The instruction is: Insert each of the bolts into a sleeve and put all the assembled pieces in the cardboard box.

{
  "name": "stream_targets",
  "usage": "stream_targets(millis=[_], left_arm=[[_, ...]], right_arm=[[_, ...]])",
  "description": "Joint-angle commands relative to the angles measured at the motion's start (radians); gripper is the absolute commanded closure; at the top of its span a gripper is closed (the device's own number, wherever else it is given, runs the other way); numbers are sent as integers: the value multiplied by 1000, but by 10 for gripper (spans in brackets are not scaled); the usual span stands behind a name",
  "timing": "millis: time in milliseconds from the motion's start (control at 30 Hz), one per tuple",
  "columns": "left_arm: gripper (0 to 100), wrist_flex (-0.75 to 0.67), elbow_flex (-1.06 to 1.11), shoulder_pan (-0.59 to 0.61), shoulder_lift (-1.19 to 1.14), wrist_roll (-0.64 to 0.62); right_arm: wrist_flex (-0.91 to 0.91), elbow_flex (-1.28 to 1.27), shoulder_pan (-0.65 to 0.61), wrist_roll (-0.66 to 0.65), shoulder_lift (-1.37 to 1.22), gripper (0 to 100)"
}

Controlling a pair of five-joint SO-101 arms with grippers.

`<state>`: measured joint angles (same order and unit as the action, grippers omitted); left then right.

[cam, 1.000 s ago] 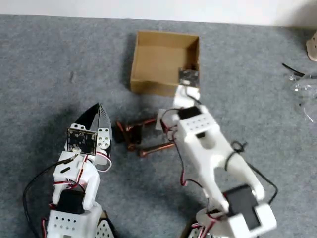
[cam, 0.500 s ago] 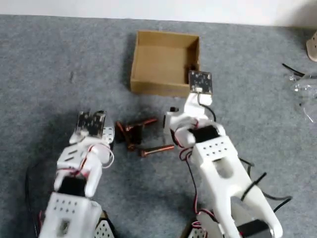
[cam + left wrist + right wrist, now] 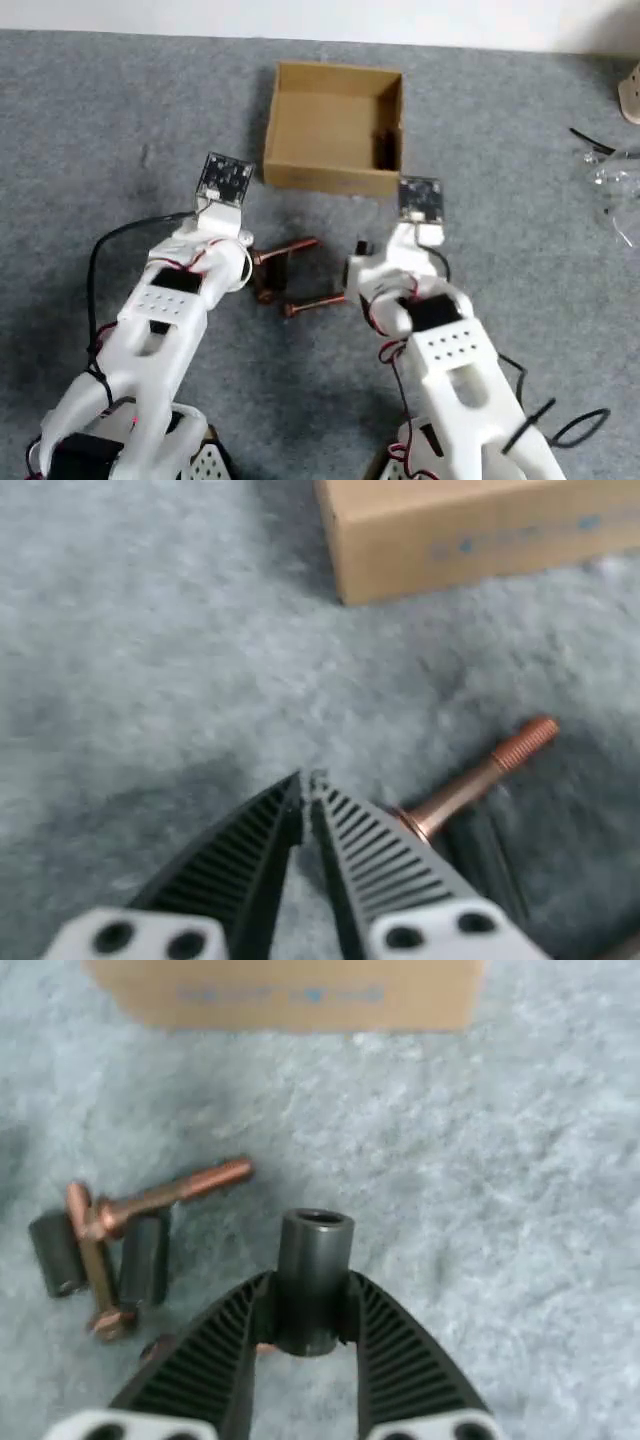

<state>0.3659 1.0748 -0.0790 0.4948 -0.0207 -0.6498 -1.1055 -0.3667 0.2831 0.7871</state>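
Right wrist view: the right tool (image 3: 310,1285) pinches a dark sleeve (image 3: 315,1250) between its fingertips, bolts (image 3: 190,1188) nearby.

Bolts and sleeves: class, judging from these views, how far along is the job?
Done: little; the cardboard box holds one dark piece, unclear what. In hand: the right gripper is shut on a sleeve, its upper end empty. Left: copper bolts and other sleeves lie loose on the carpet near the shut left gripper.

Grey carpet (image 3: 120,120) holds cardboard box (image 3: 330,178), bolts (image 3: 290,248), sleeves (image 3: 145,1260)
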Motion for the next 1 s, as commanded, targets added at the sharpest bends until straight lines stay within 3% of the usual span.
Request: stream_targets(millis=[0,133,367,567,833,967], left_arm=[[922,-15,-74,-10,12,-201],[771,-9,-91,-10,8,-440],[796,193,-203,-102,-76,-471],[796,400,-358,-196,-180,-609],[794,411,-392,-214,-248,-884],[795,411,-392,-209,-262,-950]], right_arm=[[136,-54,61,-97,87,995],[298,-174,88,-137,122,995],[308,-226,74,-141,125,995],[309,-226,76,-143,125,995],[309,-226,77,-143,125,995],[309,-226,77,-143,125,995]])
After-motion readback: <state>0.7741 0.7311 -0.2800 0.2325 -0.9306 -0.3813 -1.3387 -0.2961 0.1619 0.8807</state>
